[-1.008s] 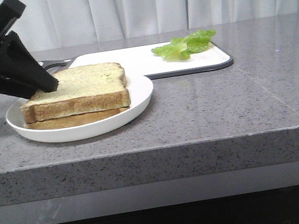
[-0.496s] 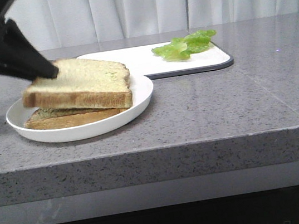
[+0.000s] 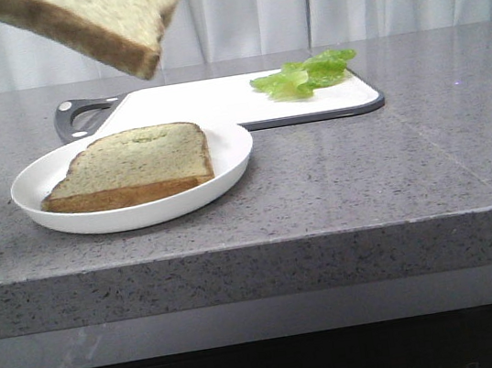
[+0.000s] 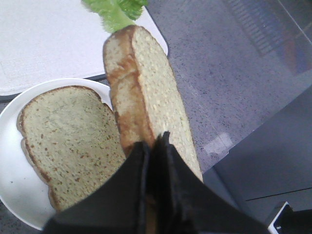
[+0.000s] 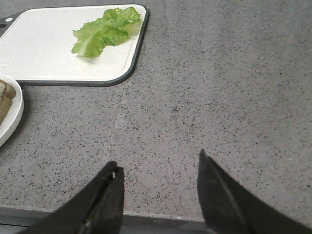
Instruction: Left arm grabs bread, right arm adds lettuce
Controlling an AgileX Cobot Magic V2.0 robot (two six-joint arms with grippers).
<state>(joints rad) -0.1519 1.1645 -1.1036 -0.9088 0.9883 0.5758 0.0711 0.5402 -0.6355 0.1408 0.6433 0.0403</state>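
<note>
1. The grey speckled stone countertop (image 3: 365,175) carries everything; nothing on it blocks the way between the two arms' working areas.
2. The white rectangular cutting board with a dark rim (image 3: 215,101) lies behind the plate, its handle end towards the left.
3. The round white shallow plate (image 3: 232,154) sits near the counter's front edge and holds the thinner toast slice with a faint greenish spot (image 3: 132,162), lying flat with its top face bare.
4. The thick square slice of toast with a pale speckled face and brown crust (image 3: 100,16) is in the air, tilted, well above the plate. So the grab looks done.
5. The left arm's black wedge-fingered gripper (image 4: 151,148) is clamped on that thick slice at one edge, jaws pressed nearly together.
6. The right arm's black gripper (image 5: 158,168) hovers over bare counter with its fingers partly open, holding nothing, well apart from the leaf.
7. The small bright green ruffled lettuce leaf (image 3: 304,73) rests on the board's far right corner, untouched. Adding it remains: roughly half the task.
</note>
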